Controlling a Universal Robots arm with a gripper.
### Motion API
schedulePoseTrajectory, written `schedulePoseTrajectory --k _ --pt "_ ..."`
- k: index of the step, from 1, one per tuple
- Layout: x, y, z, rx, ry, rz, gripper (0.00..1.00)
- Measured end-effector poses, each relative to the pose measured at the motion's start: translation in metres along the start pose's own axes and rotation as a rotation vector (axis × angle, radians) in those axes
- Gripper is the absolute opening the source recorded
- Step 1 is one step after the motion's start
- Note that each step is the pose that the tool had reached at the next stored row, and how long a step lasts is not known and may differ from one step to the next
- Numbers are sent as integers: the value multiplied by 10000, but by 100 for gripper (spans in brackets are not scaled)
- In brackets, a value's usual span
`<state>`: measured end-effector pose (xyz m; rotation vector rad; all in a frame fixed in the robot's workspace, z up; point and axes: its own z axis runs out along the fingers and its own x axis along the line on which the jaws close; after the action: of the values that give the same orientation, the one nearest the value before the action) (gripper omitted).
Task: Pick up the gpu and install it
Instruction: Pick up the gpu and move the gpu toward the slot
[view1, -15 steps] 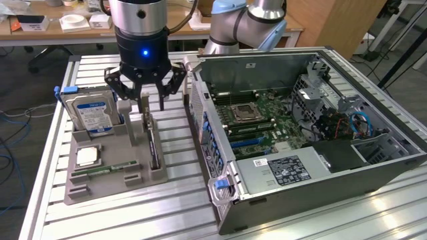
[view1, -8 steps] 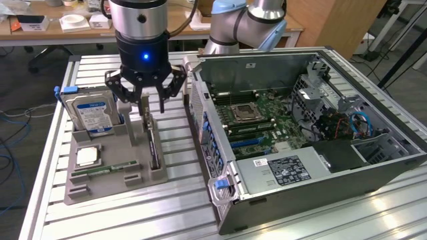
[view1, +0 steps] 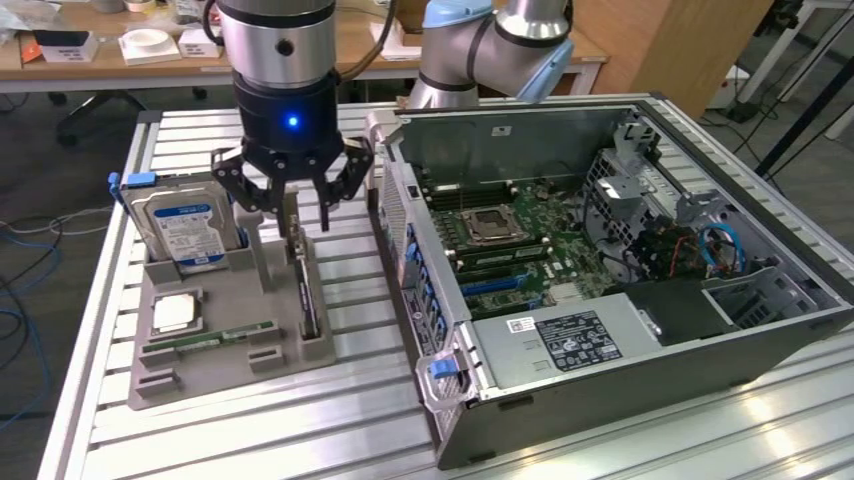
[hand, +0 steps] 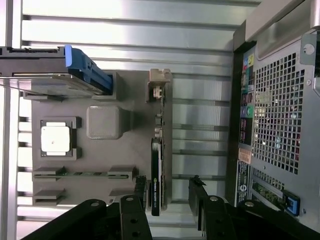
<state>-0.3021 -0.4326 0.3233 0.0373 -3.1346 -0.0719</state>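
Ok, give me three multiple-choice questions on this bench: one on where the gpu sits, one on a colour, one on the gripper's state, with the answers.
1. Where is the gpu?
A. plugged into the motherboard
B. standing on edge in the gray holder
C. lying flat on the table

2. What colour are the handles of the hard drive?
A. red
B. yellow
C. blue

3. How is the gripper?
A. shut on the hard drive
B. open over the gpu
C. shut on the memory stick

Answers:
1 B, the card stands in the holder's slot.
2 C, a blue handle shows at the drive's end.
3 B, its jaws stand apart, one on either side of the card's top edge.
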Motion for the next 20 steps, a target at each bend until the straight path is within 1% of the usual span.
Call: schedulePoseTrajectory --k 9,20 --pt "1 -17 55 0 0 0 47" --pt "31 -21 143 0 0 0 47"
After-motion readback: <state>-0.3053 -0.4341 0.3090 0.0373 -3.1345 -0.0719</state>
